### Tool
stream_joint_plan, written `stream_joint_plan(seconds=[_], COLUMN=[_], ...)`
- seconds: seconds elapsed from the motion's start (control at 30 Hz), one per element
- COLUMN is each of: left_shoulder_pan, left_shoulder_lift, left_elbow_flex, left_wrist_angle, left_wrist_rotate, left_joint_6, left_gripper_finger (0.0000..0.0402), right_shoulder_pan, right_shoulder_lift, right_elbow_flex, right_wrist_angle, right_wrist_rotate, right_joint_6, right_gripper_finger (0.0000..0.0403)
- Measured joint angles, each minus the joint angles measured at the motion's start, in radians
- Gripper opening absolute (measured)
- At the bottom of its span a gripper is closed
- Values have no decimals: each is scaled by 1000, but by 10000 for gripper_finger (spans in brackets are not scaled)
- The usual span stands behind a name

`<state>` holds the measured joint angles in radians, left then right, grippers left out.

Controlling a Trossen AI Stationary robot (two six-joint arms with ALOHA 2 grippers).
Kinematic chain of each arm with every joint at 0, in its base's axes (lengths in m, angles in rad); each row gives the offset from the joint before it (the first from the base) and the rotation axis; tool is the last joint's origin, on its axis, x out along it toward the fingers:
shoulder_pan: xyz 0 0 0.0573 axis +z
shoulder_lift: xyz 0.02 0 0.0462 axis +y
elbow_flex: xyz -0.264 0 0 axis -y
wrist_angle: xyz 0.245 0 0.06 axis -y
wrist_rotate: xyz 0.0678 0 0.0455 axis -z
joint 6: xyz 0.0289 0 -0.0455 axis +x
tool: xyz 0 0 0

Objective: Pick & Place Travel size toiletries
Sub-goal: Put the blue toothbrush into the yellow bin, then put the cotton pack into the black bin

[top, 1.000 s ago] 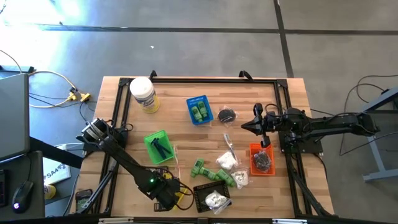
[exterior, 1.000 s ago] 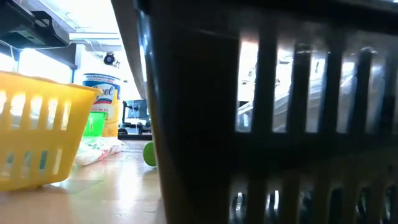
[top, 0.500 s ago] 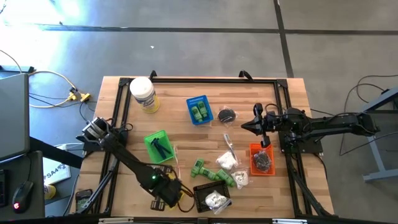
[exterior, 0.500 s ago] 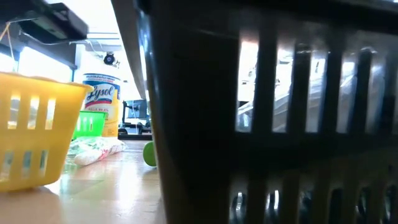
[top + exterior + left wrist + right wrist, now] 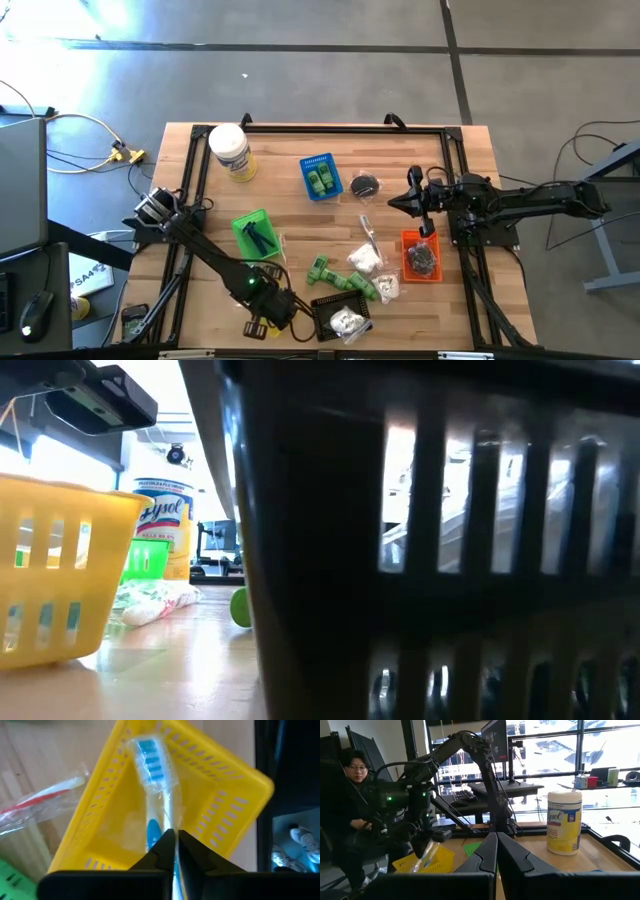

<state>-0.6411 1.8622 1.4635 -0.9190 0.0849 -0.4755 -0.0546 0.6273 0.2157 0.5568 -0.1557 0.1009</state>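
A: Report the left end effector (image 5: 172,845).

B: Its fingers are closed on a wrapped toothbrush (image 5: 152,780) with a blue-and-white head, held over the yellow mesh basket (image 5: 262,318). From overhead this is at the desk's 7 o'clock edge.

A: And the right end effector (image 5: 394,205)?

B: Fingers fully closed, nothing held. It hangs toward 3 o'clock, just above the orange basket (image 5: 421,255), which carries dark pieces.

A: Where are the remaining toiletries?

B: Green bottles (image 5: 350,283) and white packets (image 5: 366,259) lie loose near 5 o'clock. Two more green bottles sit in the blue basket (image 5: 319,176) toward 12 o'clock. A second wrapped stick with a red stripe (image 5: 42,800) lies on the desk (image 5: 285,205) beside the yellow basket.

A: List obstructions.

B: The black basket (image 5: 340,318), with white packets inside, stands just beside the yellow one and fills most of the low view. The green basket (image 5: 256,235) sits near 8 o'clock, the white wipes canister (image 5: 231,152) at 11 o'clock. A small round black item (image 5: 365,184) lies beside the blue basket.

A: Anything beyond the desk?

B: A seated person (image 5: 351,820) shows in the right wrist view.
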Motion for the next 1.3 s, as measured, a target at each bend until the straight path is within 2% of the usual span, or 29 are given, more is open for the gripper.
stream_joint_plan(seconds=[0.17, 0.37, 0.5, 0.57, 0.67, 0.73, 0.9, 1.03, 1.1, 1.3], left_shoulder_pan=[0, 11, 20, 19, 0, -16, -27, -4, 30, 157], left_shoulder_lift=[0, -7, -8, -8, -25, -72, -294, -508, -617, -961], left_elbow_flex=[0, 5, 64, 105, 166, 174, 102, -40, -127, -486], left_wrist_angle=[25, -7, -124, -194, -338, -376, -277, -100, -3, 325], left_wrist_rotate=[39, 39, 31, -11, -129, -207, -376, -560, -624, -759], left_joint_6=[-8, -22, -26, -9, 25, 66, 131, 175, 163, 122], left_gripper_finger=[85, 174, 207, 210, 203, 189, 120, 38, 11, 10], right_shoulder_pan=[0, 0, 0, 0, 0, 0, 0, 0, 0, 0], right_shoulder_lift=[0, 0, 0, 0, 0, 0, 0, 0, 0, 0], right_elbow_flex=[0, 0, 0, 0, 0, 0, 0, 0, 0, 0], right_wrist_angle=[0, 0, 0, 0, 0, -4, -26, -27, -28, -31], right_wrist_rotate=[0, 0, 0, 0, 0, 0, 0, 14, 24, 26], right_joint_6=[0, 0, 0, 0, 0, -1, -23, -26, -27, -35], right_gripper_finger=[2, 2, 2, 2, 2, 2, 2, 2, 2, 2])
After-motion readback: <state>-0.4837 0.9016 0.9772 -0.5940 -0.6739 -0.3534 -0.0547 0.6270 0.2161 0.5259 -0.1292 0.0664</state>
